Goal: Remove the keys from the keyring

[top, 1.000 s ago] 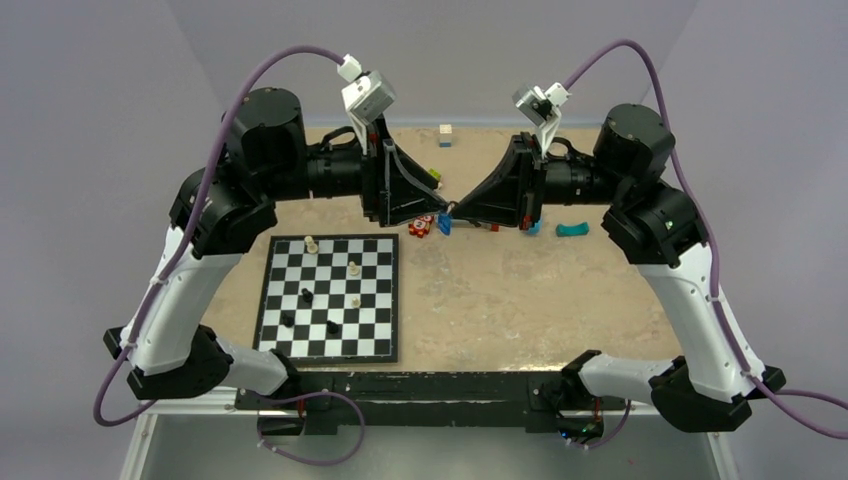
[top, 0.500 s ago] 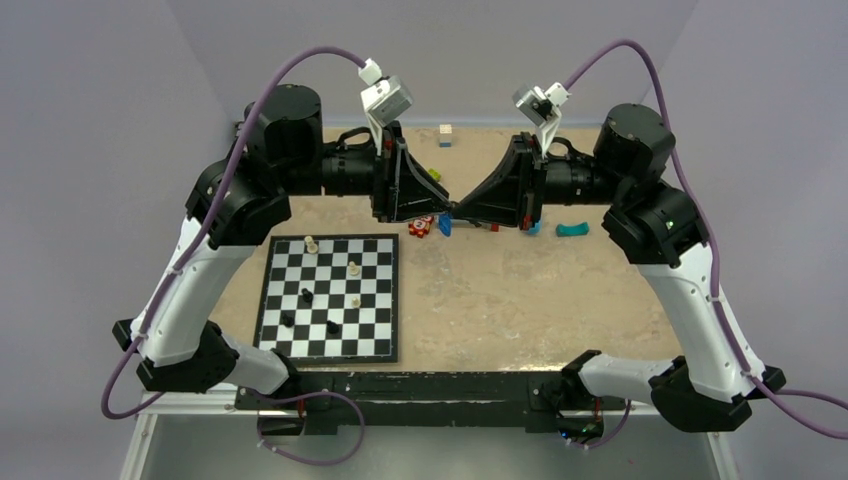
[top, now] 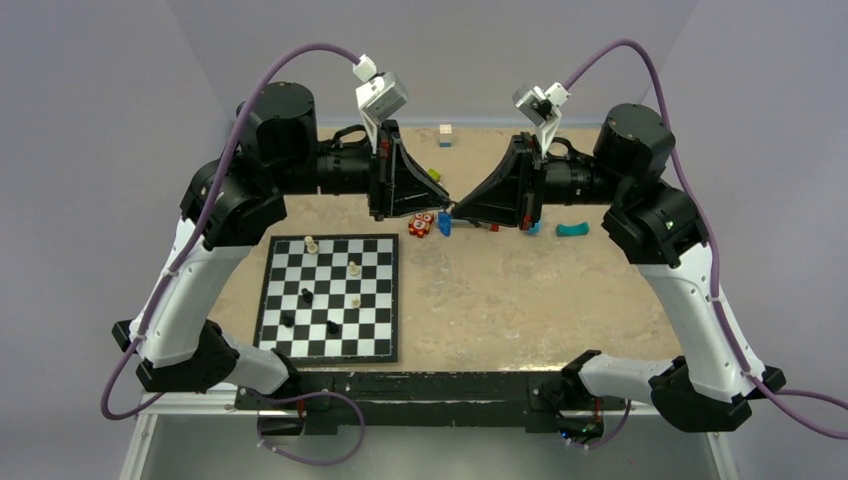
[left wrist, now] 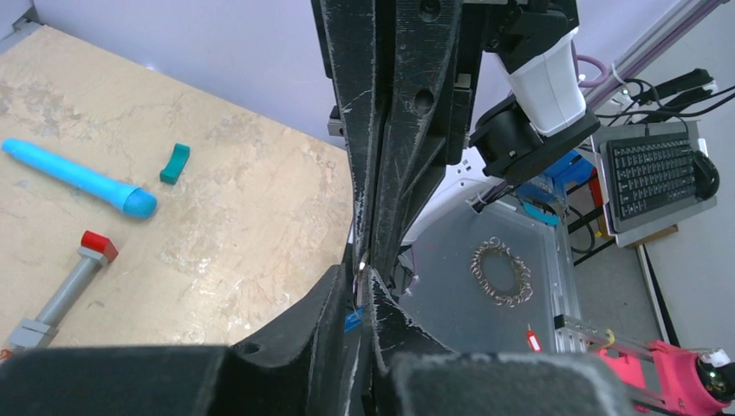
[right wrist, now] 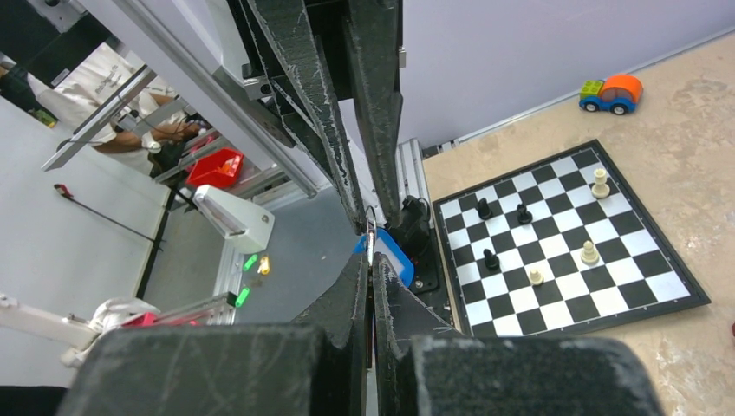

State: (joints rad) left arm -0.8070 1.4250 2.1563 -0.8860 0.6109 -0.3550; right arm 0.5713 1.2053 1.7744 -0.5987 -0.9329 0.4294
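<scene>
1. Top external view: at the upper centre of the frame the left gripper (top: 438, 205) and right gripper (top: 457, 208) meet tip to tip, raised above the table (top: 520, 300). The keyring (top: 444, 225) shows as a blue tag hanging just below that meeting point. The keys are too small to make out here.
2. Left wrist view: at lower centre the left gripper (left wrist: 363, 276) has its fingers pressed together on a thin silvery sliver, probably one of the keys (left wrist: 360, 263). A bit of the blue tag (left wrist: 352, 321) peeps out beneath.
3. Right wrist view: at centre the right gripper (right wrist: 371, 263) is pinched shut, the blue tag (right wrist: 392, 252) touching its tips on the right. It appears to hold the ring.
4. Progress, as I judge it: the bunch is lifted and held by both arms. No key lies free, so the separation is not yet done.
</scene>
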